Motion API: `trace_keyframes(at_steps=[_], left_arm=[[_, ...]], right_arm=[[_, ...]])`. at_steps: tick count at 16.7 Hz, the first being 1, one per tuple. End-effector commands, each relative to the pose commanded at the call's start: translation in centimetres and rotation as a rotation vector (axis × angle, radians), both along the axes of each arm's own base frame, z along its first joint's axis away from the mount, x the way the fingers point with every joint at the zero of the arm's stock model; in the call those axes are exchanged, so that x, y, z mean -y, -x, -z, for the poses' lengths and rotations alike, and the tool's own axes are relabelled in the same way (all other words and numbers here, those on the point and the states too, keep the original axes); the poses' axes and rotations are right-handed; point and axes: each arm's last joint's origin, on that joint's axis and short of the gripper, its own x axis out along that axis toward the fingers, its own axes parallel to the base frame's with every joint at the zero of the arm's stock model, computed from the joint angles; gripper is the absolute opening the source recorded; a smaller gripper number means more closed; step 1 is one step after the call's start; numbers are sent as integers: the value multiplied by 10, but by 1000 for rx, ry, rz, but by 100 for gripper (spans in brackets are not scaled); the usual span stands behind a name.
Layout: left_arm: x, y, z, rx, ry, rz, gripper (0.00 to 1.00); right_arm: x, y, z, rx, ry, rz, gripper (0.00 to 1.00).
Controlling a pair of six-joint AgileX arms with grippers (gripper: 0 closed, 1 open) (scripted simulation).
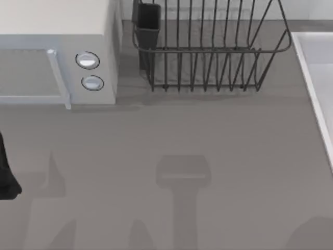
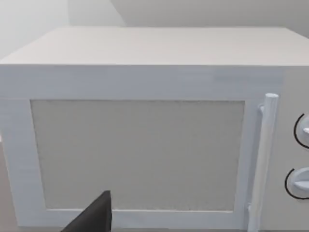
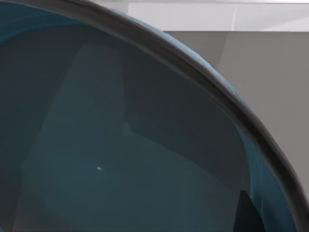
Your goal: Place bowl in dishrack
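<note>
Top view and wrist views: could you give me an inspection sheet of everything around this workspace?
Surface: grey table, shadows on it.
Job's things: teal bowl close before the right wrist camera; dishrack at the table's back, no dishes seen in it, cup at its left corner.
Clutter: nothing seen.
End effectors: left arm at the table's left edge, facing the microwave.
Cables: nothing seen.
Surroundings: white microwave, door shut, left of the dishrack; white slab at the right edge.
</note>
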Motion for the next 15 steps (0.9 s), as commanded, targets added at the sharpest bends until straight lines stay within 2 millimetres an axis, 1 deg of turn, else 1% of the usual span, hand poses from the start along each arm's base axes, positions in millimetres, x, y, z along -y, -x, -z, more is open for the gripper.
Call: trace_keyframes(at_steps=[2,5,7,8,10,15], left_arm=[[0,0,0,0,0,0,100],[0,0,0,0,0,0,100],[0,0,0,0,0,0,100],[0,0,0,0,0,0,100],[0,0,0,0,0,0,100],[0,0,0,0,0,0,100]], right_arm=[[0,0,-33,-17,-12,0,0],[-5,6,-84,-23,-16,0,0],[-10,12,-111,-10,-6,0,0],[-12,15,-121,-2,-1,0,0],[-15,17,-130,7,6,0,0],[-15,17,-129,4,4,0,0]])
